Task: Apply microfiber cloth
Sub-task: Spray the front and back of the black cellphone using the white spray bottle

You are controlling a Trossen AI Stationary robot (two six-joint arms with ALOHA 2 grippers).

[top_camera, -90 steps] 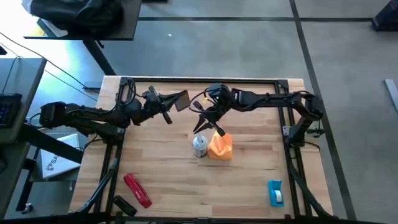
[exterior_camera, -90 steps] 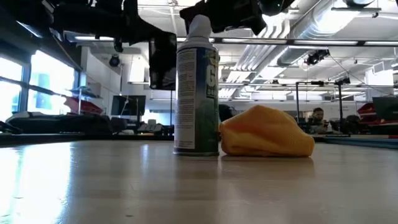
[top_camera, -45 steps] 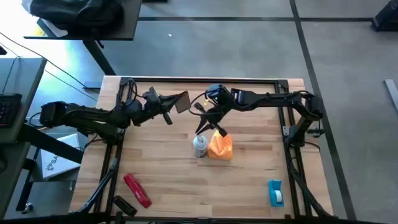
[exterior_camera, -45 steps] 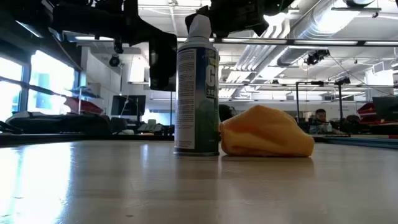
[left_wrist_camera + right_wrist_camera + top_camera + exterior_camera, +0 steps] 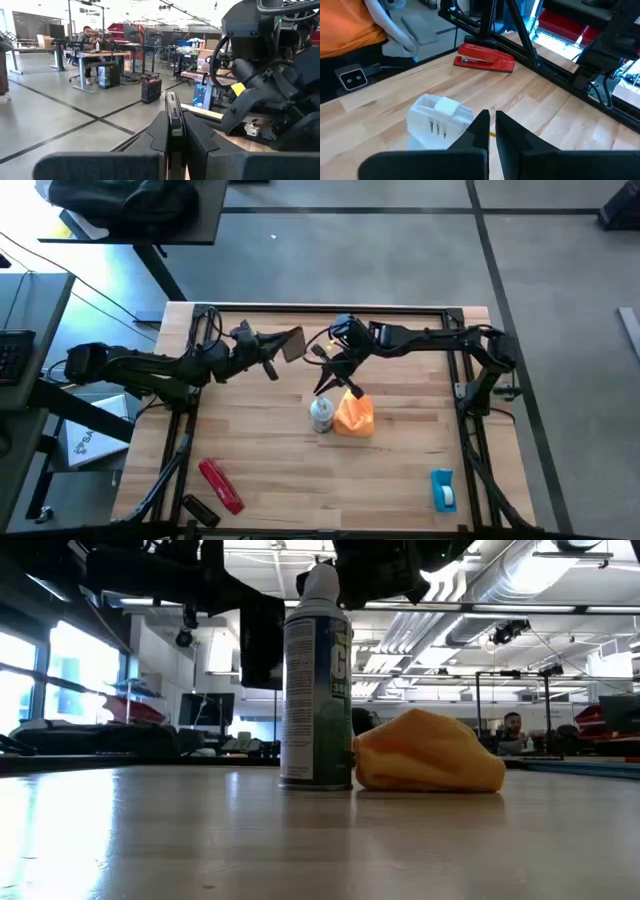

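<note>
The orange microfiber cloth [image 5: 354, 415] lies bunched on the wooden table near its middle, its underside on the wood [image 5: 430, 752]. It touches a white-capped spray can [image 5: 321, 415] that stands upright on its left. My right gripper [image 5: 335, 380] hangs shut just above the can's cap [image 5: 440, 116] and holds nothing. My left gripper [image 5: 280, 348] is raised over the far left-middle of the table and is shut on a black phone [image 5: 292, 342]. My left gripper pinches the black phone between its two fingers, one on each flat face, so the phone's thin edge [image 5: 173, 107] shows between them. The phone juts out past the fingertips and is lifted clear of the table [image 5: 262, 640].
A red oblong tool [image 5: 220, 485] and a small black object [image 5: 198, 508] lie at the near left. A blue-and-white item [image 5: 443, 490] lies at the near right. A dark metal frame [image 5: 330, 308] runs along the table's far edge and sides.
My right gripper has shifted a little above the spray can, toward the table's right. The cloth, the can and the phone have kept still.
</note>
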